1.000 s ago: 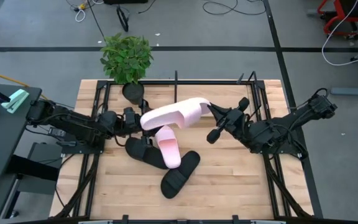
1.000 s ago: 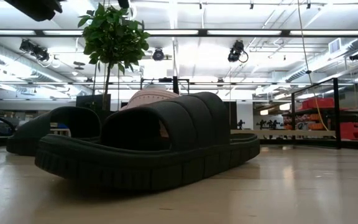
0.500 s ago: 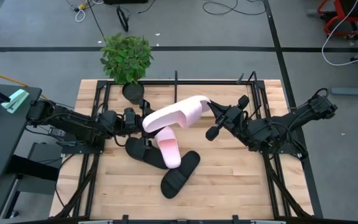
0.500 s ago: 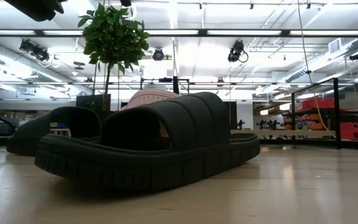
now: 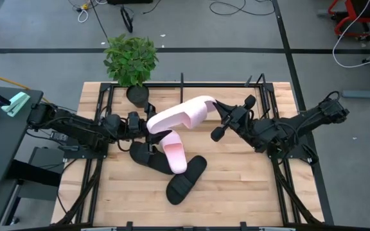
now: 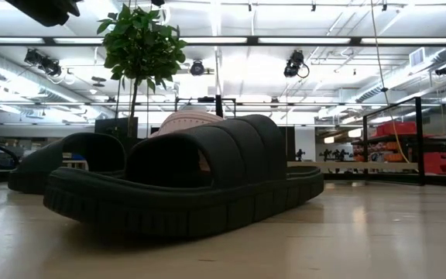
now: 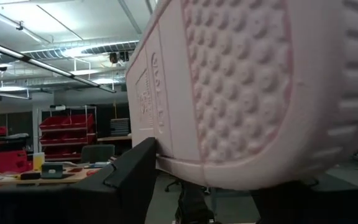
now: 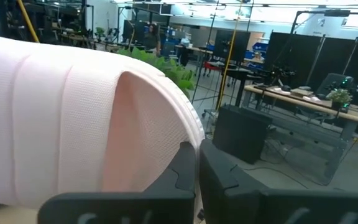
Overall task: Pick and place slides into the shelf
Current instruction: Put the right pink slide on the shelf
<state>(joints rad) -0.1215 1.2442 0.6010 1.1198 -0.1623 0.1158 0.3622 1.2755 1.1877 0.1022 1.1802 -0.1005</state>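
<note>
The right gripper (image 5: 215, 104) is clamped on the toe-side edge of a raised pink slide (image 5: 182, 115); in the right wrist view its two fingers (image 8: 185, 171) meet with the slide's pale rim pinched between them. That slide hangs tilted above the tabletop (image 5: 236, 186) and stretches from the right gripper across to the left gripper (image 5: 148, 126), whose jaws stand apart at the slide's other end. The left wrist view shows the slide's dimpled sole (image 7: 247, 93) resting just above one dark finger (image 7: 132, 180); whether that finger presses on it cannot be told.

Just below the left gripper lies the second pink slide (image 5: 174, 151), flat and overlapping a black slide (image 5: 148, 157). Farther from both grippers, toward the near tabletop edge, the other black slide (image 5: 186, 179) lies touching the pink one.

Behind the grippers, along the far tabletop edge, stand the thin posts of the shelf (image 5: 182, 82), with a potted plant (image 5: 131, 59) beside it.
</note>
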